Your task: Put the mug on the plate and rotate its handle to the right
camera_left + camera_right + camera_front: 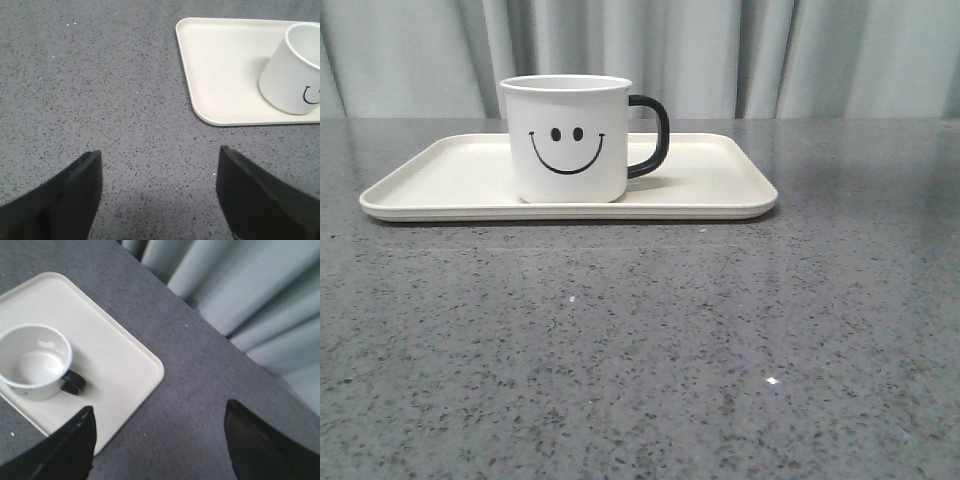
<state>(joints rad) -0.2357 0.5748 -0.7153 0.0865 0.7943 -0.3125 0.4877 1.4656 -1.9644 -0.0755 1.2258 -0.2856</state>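
Observation:
The white mug (568,138) with a black smiley face stands upright on the cream plate (720,190), left of the plate's middle. Its black handle (652,135) points to the right. The mug also shows in the left wrist view (292,70) and the right wrist view (32,362), with the handle (73,382) in the latter. My left gripper (159,165) is open and empty over bare table beside the plate's corner (210,75). My right gripper (159,422) is open and empty above the table by the plate's other end (125,365). Neither arm shows in the front view.
The grey speckled table (640,350) stretches in front of the plate. Pale folded curtains (770,50) hang behind the table's far edge and also show in the right wrist view (240,285).

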